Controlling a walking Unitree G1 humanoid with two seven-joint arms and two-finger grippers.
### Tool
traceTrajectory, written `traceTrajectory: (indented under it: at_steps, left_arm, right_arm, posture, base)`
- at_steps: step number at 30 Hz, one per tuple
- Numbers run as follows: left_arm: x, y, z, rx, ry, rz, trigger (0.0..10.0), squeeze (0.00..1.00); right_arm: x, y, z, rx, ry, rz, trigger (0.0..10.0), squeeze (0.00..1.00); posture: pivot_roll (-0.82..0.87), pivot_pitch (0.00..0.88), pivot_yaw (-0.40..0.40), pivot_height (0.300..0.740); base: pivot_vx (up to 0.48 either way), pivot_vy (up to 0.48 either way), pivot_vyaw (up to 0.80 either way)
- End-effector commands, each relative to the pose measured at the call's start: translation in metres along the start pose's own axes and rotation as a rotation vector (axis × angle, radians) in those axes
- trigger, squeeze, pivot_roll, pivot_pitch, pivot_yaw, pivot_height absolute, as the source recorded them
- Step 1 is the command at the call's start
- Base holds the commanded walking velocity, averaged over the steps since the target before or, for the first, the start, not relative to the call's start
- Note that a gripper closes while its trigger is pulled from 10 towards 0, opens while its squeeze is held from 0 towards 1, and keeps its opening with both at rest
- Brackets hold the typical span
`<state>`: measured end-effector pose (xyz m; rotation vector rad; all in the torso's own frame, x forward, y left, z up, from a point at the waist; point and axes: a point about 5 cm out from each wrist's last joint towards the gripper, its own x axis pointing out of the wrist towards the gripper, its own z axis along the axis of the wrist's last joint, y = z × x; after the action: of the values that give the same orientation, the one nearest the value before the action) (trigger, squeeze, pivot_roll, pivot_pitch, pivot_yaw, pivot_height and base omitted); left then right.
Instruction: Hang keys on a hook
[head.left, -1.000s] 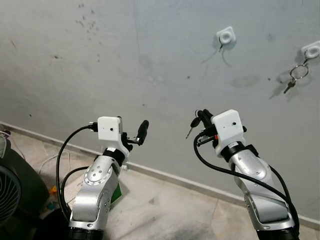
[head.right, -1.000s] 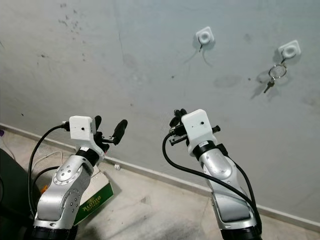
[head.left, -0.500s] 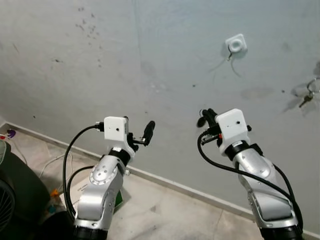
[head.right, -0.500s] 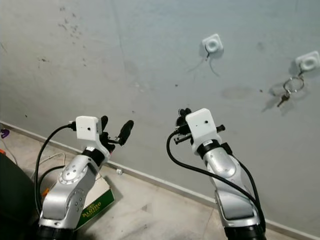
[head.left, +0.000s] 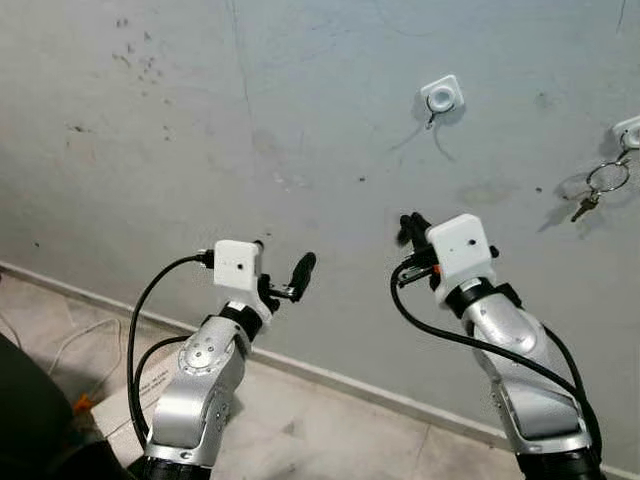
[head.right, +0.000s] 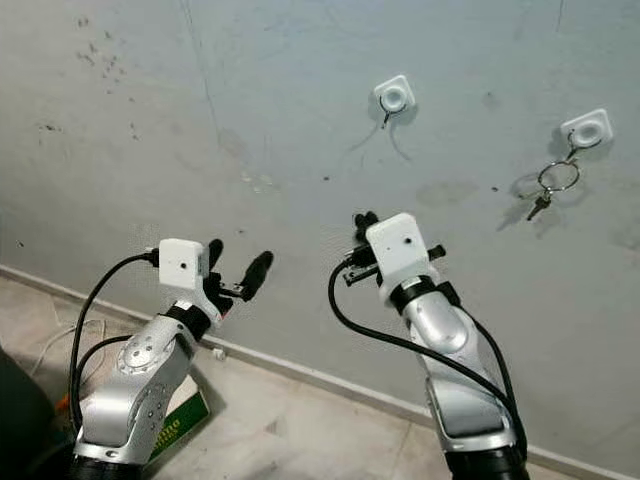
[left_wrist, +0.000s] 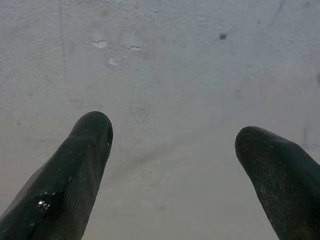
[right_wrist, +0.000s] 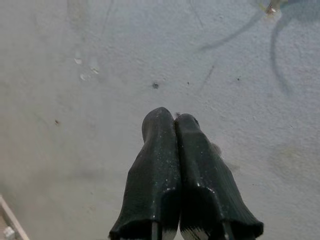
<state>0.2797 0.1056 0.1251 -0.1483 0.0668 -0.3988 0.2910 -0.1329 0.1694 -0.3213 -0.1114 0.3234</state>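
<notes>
A white square hook (head.left: 441, 97) is fixed high on the grey wall, and nothing hangs on it. Further right, a second white hook (head.right: 586, 129) carries a key ring with a key (head.right: 549, 186). My right gripper (head.left: 408, 228) is raised in front of the wall, below and left of the bare hook. Its fingers (right_wrist: 172, 165) are pressed together, and only a speck of the keys shows at the tips. My left gripper (head.left: 282, 268) is held up lower and to the left. It is open, with bare wall between its fingers (left_wrist: 82, 165).
A pale skirting strip (head.left: 350, 385) runs along the foot of the wall above the tiled floor. A green-printed box (head.right: 170, 430) lies by my left arm. A white cable (head.left: 85, 335) trails on the floor. A dark object (head.left: 20, 410) fills the bottom left corner.
The camera swung about, so hooks and wall shifted in the picture. A key dangled below my right gripper a second ago and is now hidden behind it. Both arms have moved a little, at about the same height.
</notes>
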Motion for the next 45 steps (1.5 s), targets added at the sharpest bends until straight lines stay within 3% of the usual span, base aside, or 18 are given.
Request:
traceTrajectory:
  at_steps: [1,4,8,14,21,26,45]
  left_arm:
    - [-0.002,-0.009,0.002,0.004,0.002,-0.080,10.0,0.00]
    - [-0.003,-0.016,0.003,0.010,-0.002,-0.137,10.0,0.00]
    - [-0.004,-0.036,0.009,0.025,0.002,-0.328,10.0,0.00]
    - [-0.009,-0.041,0.013,0.026,0.023,-0.414,10.0,0.00]
    - [-0.009,-0.041,0.014,0.043,0.018,-0.400,10.0,0.00]
    - [-0.010,-0.042,0.014,0.042,0.018,-0.402,10.0,0.00]
    - [-0.013,-0.043,0.016,0.034,0.030,-0.418,10.0,0.00]
  right_arm:
    - [0.001,0.002,0.006,-0.001,-0.028,0.006,10.0,0.00]
    - [0.002,0.002,0.008,0.002,-0.037,0.005,10.0,0.00]
    - [0.011,0.004,0.020,0.014,-0.089,0.002,10.0,0.00]
    - [0.026,-0.002,0.034,0.007,-0.148,-0.019,10.0,0.00]
    - [0.053,-0.016,0.058,-0.005,-0.227,-0.066,10.0,0.00]
    - [0.060,-0.023,0.067,-0.012,-0.253,-0.086,10.0,0.00]
    - [0.054,-0.063,0.058,-0.005,-0.240,-0.192,10.0,0.00]
  posture:
    - [-0.06,0.048,0.016,0.740]
    - [-0.06,0.048,0.016,0.740]
    - [-0.05,0.052,0.018,0.740]
    - [-0.03,0.060,0.025,0.740]
    - [-0.02,0.065,0.028,0.740]
    - [-0.02,0.065,0.028,0.740]
    - [-0.01,0.070,0.038,0.740]
  base:
    - [0.000,0.000,0.00]
    - [0.000,0.000,0.00]
    - [0.000,0.000,0.00]
    - [0.000,0.000,0.00]
    - [0.000,0.000,0.00]
    - [0.000,0.000,0.00]
    - [0.000,0.000,0.00]
